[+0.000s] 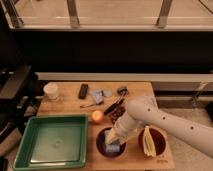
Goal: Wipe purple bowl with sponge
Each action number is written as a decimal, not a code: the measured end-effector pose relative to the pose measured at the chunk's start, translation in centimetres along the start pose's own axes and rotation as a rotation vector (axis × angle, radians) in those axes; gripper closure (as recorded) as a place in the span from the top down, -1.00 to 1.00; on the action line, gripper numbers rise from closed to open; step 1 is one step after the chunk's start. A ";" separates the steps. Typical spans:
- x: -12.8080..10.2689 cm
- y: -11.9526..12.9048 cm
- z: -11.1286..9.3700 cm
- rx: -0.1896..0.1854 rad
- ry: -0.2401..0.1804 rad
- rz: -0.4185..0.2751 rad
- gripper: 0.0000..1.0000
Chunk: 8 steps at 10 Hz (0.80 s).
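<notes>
Currently mid-wipe, by the look of it: end effector (114, 142) is above purple bowl (101, 145) near the desk's (70, 106) front edge, with sponge (113, 147) over the bowl floor, apparently grasping it. Remaining strokes unknown.

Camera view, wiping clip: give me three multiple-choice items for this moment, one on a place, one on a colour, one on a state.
1. Where is the gripper?
A. over the green tray
B. above the purple bowl
C. beside the white cup

2. What colour is the tray at the table's left?
A. green
B. red
C. yellow

3. How does the sponge lie?
A. on the bare table
B. in the tray
C. held above the purple bowl, at the gripper's tip

Answers: 1 B, the arm ends above the bowl. 2 A, its walls are green. 3 C, the pale blue sponge is held above the bowl.
</notes>
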 end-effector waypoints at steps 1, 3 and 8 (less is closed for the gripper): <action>-0.2 -0.5 0.5 0.007 -0.008 -0.004 -0.81; -1.9 -0.3 0.8 0.012 -0.019 0.020 -0.81; -3.3 4.0 -2.2 -0.056 -0.009 0.108 -0.81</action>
